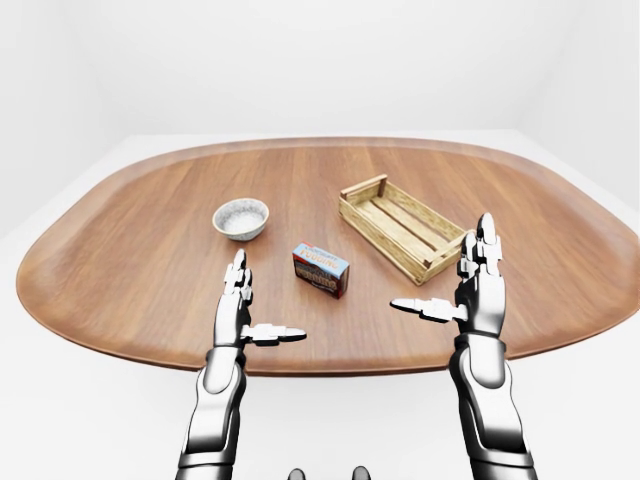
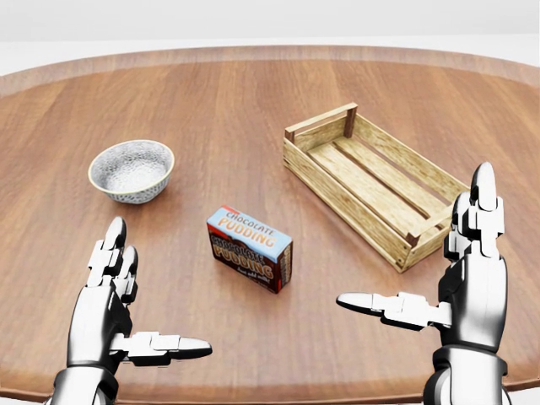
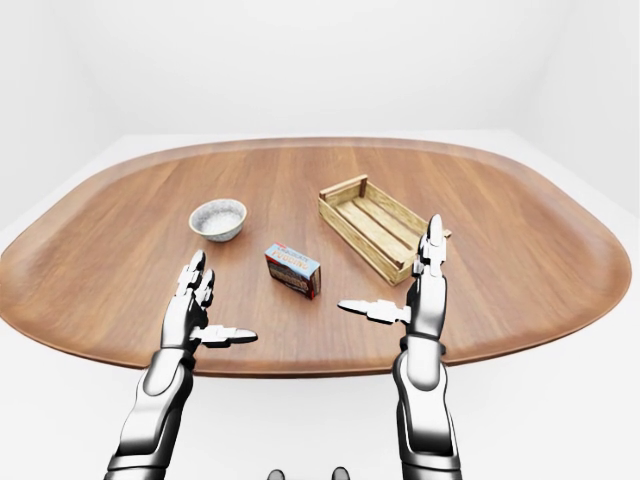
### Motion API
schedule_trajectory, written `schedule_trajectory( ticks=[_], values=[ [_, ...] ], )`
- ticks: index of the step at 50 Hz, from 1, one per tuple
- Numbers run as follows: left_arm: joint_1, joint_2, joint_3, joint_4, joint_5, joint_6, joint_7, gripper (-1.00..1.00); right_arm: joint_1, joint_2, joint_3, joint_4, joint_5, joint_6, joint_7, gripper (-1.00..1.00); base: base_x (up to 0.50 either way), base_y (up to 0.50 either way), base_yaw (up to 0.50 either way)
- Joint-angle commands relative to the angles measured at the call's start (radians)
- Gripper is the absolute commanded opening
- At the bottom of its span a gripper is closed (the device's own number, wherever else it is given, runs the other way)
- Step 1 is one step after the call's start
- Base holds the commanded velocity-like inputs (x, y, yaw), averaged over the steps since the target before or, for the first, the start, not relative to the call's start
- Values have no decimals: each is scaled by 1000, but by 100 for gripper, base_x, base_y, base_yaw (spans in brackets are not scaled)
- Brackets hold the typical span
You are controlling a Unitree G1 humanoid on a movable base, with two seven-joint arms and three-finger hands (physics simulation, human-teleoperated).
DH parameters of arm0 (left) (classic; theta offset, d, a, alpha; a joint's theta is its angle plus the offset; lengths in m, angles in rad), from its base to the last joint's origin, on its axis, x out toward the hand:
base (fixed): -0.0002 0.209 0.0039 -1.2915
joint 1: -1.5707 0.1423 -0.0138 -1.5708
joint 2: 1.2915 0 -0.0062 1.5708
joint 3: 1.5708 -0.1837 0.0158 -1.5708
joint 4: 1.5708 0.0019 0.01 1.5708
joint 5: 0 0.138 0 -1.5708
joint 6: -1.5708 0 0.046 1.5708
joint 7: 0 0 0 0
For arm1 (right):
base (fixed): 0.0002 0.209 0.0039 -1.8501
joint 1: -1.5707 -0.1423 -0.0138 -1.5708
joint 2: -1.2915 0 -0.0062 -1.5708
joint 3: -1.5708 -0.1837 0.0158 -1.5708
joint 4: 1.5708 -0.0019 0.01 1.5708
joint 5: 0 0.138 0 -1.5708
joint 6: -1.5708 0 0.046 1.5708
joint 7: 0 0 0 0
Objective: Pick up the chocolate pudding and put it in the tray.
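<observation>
Pudding box (image 2: 250, 250) at the centre of the head view, standing on its long narrow side on the wooden table (image 2: 253, 93), untouched. Left hand (image 2: 114, 308) at lower left and right hand (image 2: 460, 287) at lower right are both spread, fingers extended and thumbs pointing inward, grasping nothing (a ready pose flanking the box, presumably). Slatted tray (image 2: 375, 181) sits at upper right, apart from the box and empty; patterned bowl (image 2: 131, 170) at upper left plays no part.
</observation>
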Motion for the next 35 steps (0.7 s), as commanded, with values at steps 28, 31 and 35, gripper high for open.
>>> schedule_trajectory(
  ticks=[28,31,35],
  values=[
    [3,-1,-1,-12,-2,4,-4,100,-2,-1,-1,8,1,0,0,100,23,0,0],
    [2,-1,-1,-12,-2,7,-3,100,-2,-1,-1,1,1,0,1,100,23,0,0],
    [-3,-1,0,0,-2,-2,-3,100,-3,-2,-1,6,1,0,2,100,23,0,0]
  ],
)
